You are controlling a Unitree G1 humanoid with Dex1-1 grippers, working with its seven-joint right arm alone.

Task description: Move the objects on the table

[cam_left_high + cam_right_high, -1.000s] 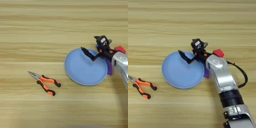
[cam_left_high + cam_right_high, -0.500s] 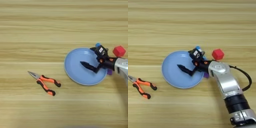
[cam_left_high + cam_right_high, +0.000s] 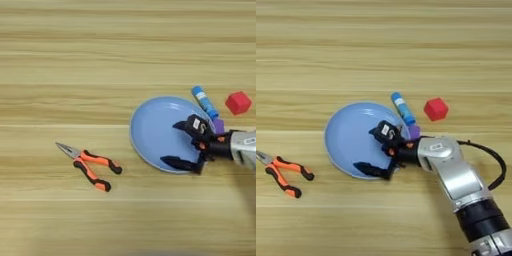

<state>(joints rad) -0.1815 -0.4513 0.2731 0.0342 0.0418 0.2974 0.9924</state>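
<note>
Two black fingers (image 3: 372, 151) spread apart over blue plate (image 3: 346, 137), glue stick (image 3: 402, 108) label unreadable, red cube (image 3: 435, 109) beside.

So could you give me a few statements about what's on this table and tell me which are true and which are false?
1. The gripper is open over the blue plate. True.
2. The pliers lie on the plate. False: they lie on the table, left of the plate.
3. The red cube is held in the gripper. False: it sits on the table, right of the glue stick.
4. The glue stick lies at the plate's far right rim. True.
5. A small purple bar shows beside the arm. True.
</note>
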